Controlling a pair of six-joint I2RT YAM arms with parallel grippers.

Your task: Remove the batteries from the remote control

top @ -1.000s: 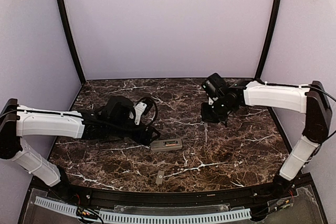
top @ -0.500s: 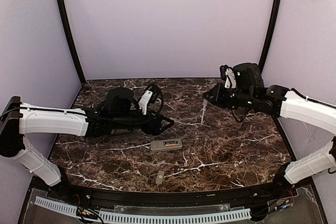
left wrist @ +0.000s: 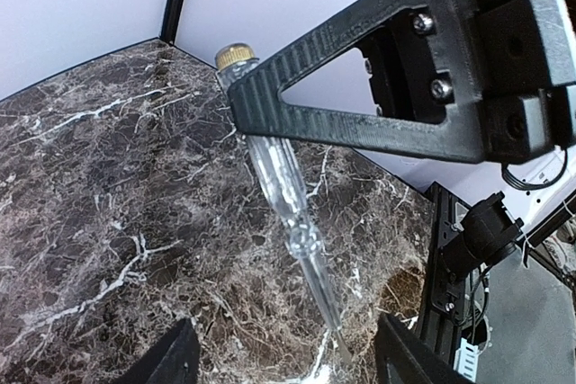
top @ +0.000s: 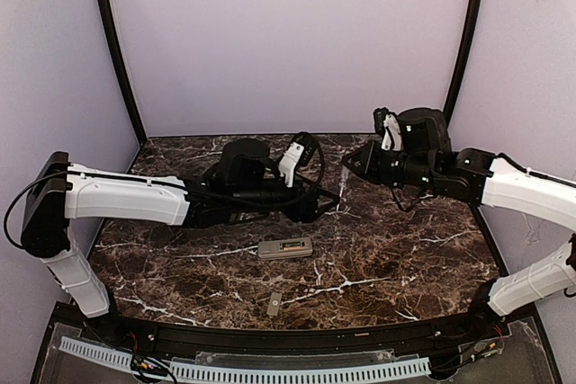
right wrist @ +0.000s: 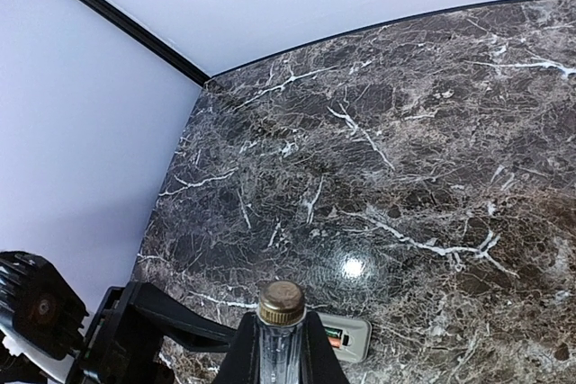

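The remote control (top: 285, 247) lies grey back up in the middle of the table, its battery bay uncovered. The batteries (right wrist: 337, 339) sit in that bay, showing green and orange-red. My right gripper (right wrist: 282, 334) is shut on a clear screwdriver (right wrist: 282, 305) with a brass cap, held above the table behind the remote. The shaft of the screwdriver (left wrist: 281, 188) slants down towards the table. My left gripper (left wrist: 288, 361) is open just below and beside it, its fingers on either side of the tip without touching. From above, the left gripper (top: 329, 195) almost meets the right gripper (top: 353, 166).
A small flat grey cover piece (top: 273, 304) lies near the front edge, in front of the remote. The marble tabletop (top: 405, 249) is walled by lilac panels with black corner posts (top: 115, 51).
My left arm has stretched to the right until its gripper is under the screwdriver. My right arm swung back and up early in the second, then edged left. The remote and cover have not moved.
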